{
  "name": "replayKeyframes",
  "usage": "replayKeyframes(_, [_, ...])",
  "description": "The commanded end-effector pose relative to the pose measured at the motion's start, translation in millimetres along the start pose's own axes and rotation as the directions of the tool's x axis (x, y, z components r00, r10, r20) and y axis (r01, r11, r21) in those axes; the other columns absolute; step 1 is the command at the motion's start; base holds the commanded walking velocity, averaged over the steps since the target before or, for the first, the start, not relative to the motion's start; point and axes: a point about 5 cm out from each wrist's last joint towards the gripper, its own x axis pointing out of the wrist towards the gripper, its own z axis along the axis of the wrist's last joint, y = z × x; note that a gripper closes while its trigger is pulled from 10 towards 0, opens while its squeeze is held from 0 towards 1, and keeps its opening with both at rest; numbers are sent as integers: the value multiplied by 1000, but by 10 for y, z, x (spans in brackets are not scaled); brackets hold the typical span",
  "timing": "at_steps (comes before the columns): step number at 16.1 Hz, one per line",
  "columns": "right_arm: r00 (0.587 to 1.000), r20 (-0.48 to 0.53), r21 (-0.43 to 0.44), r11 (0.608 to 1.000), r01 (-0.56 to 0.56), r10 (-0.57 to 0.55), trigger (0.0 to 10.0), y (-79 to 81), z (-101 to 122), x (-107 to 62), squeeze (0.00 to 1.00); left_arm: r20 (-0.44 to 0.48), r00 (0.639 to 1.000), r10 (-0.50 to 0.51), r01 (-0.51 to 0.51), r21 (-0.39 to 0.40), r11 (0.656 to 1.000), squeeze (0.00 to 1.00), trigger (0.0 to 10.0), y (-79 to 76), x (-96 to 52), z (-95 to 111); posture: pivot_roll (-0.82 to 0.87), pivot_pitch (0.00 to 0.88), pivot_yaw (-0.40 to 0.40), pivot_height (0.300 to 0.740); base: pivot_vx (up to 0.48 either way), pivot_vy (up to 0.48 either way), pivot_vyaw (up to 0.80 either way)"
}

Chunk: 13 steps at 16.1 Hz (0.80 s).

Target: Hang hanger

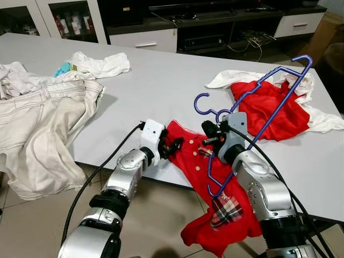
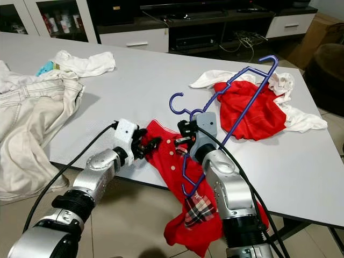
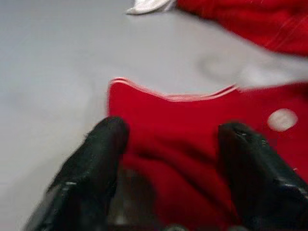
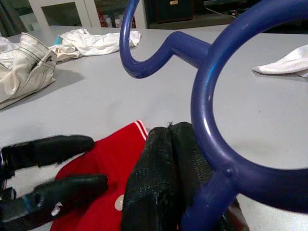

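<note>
A wide grey desk [image 1: 161,91] carries the clothes: a heap of cream jeans [image 1: 43,129] spills over its near edge at the left, white cloth [image 1: 102,64] lies further back, and a second red garment [image 1: 269,110] rests on white fabric at the right side. At the near edge a red shirt [image 1: 199,177] with white buttons lies partly on the desk and hangs down over the edge (a plaid patch shows on the hanging part). The blue hanger [image 1: 258,102] stands tilted above this shirt, its hook well clear of the desk surface and its far shoulder raised over the second red garment. The right pincer [image 4: 166,183] has its fingers pressed together at the hanger's neck, gripping it. The left pincer [image 3: 168,159] is spread apart, its fingertips on either side of the shirt's collar end.
</note>
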Motion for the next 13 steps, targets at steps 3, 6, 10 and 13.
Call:
replayKeyframes(3, [999, -36, 2, 1000, 3, -3, 10000, 7, -83, -34, 0, -12, 997, 72, -70, 109, 992, 0, 10000, 61, -32, -32, -73, 0, 10, 740, 0, 0, 0])
replayKeyframes(6, [999, -39, 3, 1000, 1, -1, 10000, 16, -89, -36, 0, 0, 992, 127, -126, 95, 987, 0, 10000, 108, -35, -27, -73, 0, 8, 740, 0, 0, 0])
replayKeyframes(10, [999, -38, 3, 1000, 1, -1, 10000, 19, -87, -28, 0, -12, 993, 116, -116, -33, 993, 0, 10000, 72, 27, -25, -76, 0, 9, 740, 0, 0, 0])
replayKeyframes(13, [999, -36, 4, 1000, 0, 1, 10000, 29, -86, -28, 0, -17, 998, 68, -70, -116, 991, 0, 10000, 17, 94, 10, -79, 0, 10, 740, 0, 0, 0])
